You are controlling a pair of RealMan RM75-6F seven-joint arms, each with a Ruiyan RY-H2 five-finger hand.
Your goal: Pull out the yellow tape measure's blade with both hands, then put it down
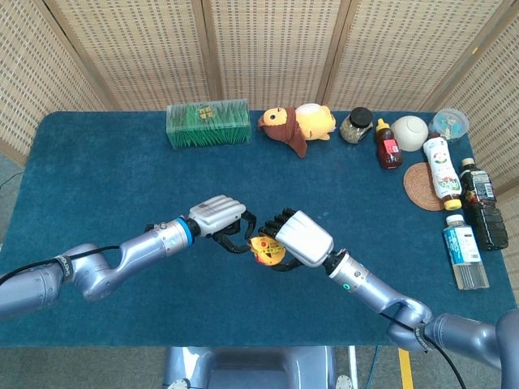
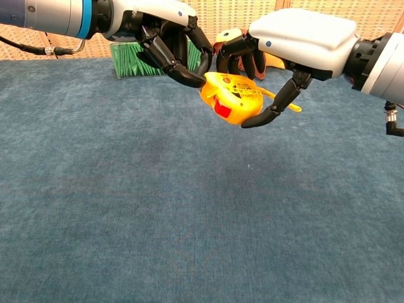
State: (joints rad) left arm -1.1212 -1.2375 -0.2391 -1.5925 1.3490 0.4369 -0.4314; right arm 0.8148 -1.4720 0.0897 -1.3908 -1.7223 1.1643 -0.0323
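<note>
Chest view: both robot hands met at the yellow tape measure [image 2: 232, 96], held in the air above the blue tabletop [image 2: 189, 214].

The right robot hand [image 2: 287, 47] gripped the tape measure's case, its dark fingers [image 2: 268, 112] curled under and around it, red button facing the camera. The left robot hand [image 2: 167, 41] reached in from the other side, its fingertips [image 2: 189, 77] touching the case's near edge; whether it pinched the blade tip could not be told. Farther back, directly behind the hands, stood a green grass-patterned box [image 1: 208, 123] and a plush toy [image 1: 296, 126] lay beside it. Toward the far right edge were a dark-lidded jar [image 1: 356, 126], a sauce bottle [image 1: 387, 143], a white bowl [image 1: 409, 132], a woven coaster [image 1: 423, 185] and several drink bottles [image 1: 465, 247], all well apart from the hands.
</note>
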